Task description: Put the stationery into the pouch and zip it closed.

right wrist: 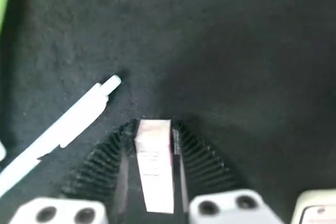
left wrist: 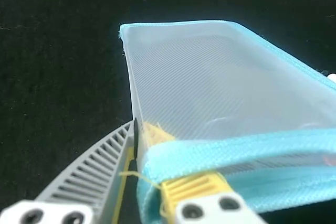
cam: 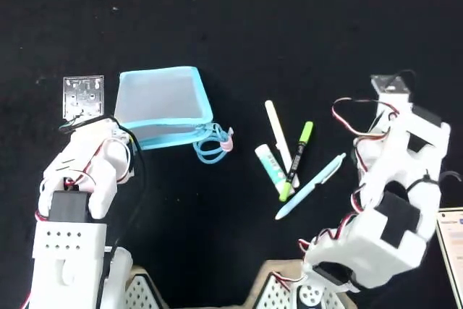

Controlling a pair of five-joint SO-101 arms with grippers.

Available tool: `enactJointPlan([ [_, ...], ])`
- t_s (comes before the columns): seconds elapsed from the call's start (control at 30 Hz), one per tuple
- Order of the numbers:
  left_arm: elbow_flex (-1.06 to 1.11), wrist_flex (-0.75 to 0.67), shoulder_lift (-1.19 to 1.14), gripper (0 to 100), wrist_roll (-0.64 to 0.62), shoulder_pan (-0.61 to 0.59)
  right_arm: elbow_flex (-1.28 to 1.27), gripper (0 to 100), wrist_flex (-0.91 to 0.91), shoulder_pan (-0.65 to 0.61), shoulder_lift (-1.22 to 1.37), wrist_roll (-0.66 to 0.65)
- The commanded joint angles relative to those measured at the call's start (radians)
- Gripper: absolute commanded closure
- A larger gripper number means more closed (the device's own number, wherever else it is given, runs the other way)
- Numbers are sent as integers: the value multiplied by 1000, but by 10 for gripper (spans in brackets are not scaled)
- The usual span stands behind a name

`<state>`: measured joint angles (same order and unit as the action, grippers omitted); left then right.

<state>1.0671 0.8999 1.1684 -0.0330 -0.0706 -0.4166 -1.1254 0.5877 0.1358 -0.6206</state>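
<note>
Above the black bench (cam: pixel 239 34) the pouch (cam: pixel 160 103) is held up, well apart from the loose stationery. The left tool (left wrist: pixel 137 139) is clamped on its near corner by the zip edge. That single-corner hold is the main risk, as I judge it. The soft mesh may sag or swivel when something is pushed in, and the mouth may be too flat to accept anything. How far the zip stands open I cannot tell.

The pale blue pen (cam: pixel 311 186), green highlighter (cam: pixel 298 158) and white stick (cam: pixel 278 132) lie fanned close together with the small glue stick (cam: pixel 268 167), some of them touching. Picking one could drag or roll its neighbours.

The right tool (right wrist: pixel 152 125) is closed on a small white block (right wrist: pixel 154 171), likely an eraser. Being small and smooth, it may twist or slip out on the carry across to the pouch, or miss the mouth on release.

Counted: two arms, one pouch, one pen, one highlighter, one white stick, one glue stick and one white block, making five pieces of stationery in all
</note>
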Motion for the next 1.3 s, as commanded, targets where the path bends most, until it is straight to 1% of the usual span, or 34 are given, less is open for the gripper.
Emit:
enactJointPlan([
  [0.0, -15, -43, 0, 970, -3, 13, 79, 849, -52, 21, 4, -77],
  [0.07, -13, -46, 0, 970, -3, 10, 137, 832, -130, 21, 5, -97],
  [0.13, -18, -38, 0, 970, -3, 8, 205, 840, -232, 18, 12, -109],
  [0.23, -16, -38, 0, 970, -3, 7, 269, 843, -330, 18, 12, -163],
  [0.47, -8, -40, 0, 970, -8, 16, 260, 843, -325, 21, 15, -348],
  [0.6, -7, -37, 0, 970, -8, 16, 214, 843, -247, 26, 15, -400],
  [0.7, -7, -37, 0, 970, -9, 16, 160, 843, -167, 40, 15, -404],
  [0.8, -7, -37, 0, 970, -9, 16, 93, 843, -143, 38, 15, -400],
  [0.93, -7, -37, 0, 970, -9, 16, 42, 843, -124, 31, 13, -282],
  [1.07, -5, -35, 0, 970, -9, 16, 38, 843, -51, 37, 15, -175],
  [1.13, 2, -37, 0, 970, -9, 16, 39, 843, -31, 31, 33, -147],
  [1.27, 2, -37, 0, 970, -9, 16, 50, 843, -9, -6, 110, -137],
])
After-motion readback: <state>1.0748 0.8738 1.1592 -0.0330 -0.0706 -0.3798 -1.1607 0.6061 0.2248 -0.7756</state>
